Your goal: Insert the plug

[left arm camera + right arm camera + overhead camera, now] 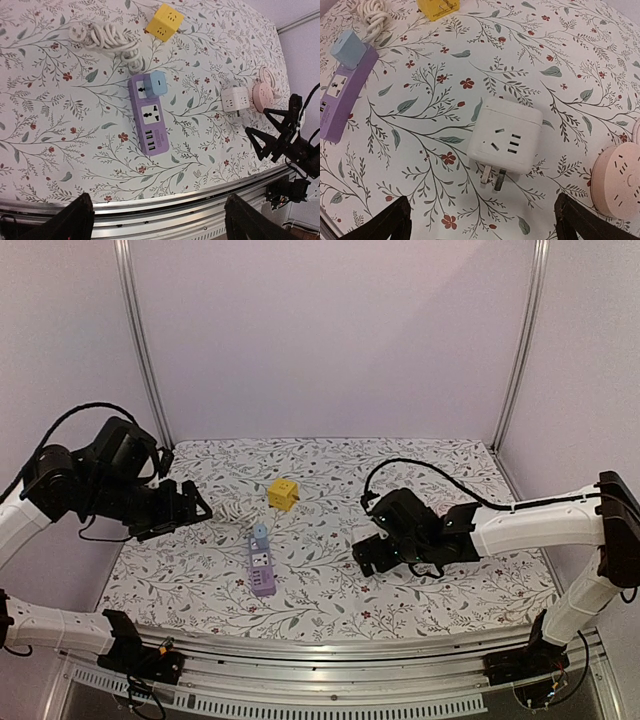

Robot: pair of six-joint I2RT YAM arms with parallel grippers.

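Top external view is hiding a fair bit, fwiw. The right arm is sitting over the white cube adapter and most of the pink round socket, so you're needing the wrist cams for those. The left gripper is just reading as a dark lump up there, hovering above the left side of the floral table cover. In both wrist views only the fingertips are poking in at the bottom corners. The right wrist frame is chopping the pink round socket on its right side and the yellow cube along the top.

Jaws: both grippers are standing spread wide, not gripping or touching anything. The right gripper is hanging over the white cube adapter, which is lying with its prongs sticking out along the cloth.

The purple power strip is lying mid-table with the blue plug sitting in its far-end socket. The white coiled cable is lying just past that end, near the yellow cube.

Room-wise, bare cloth is showing on both long sides of the strip. The white cube adapter is lying just beside the pink socket and well apart from the strip. A metal rail is running along the near edge.
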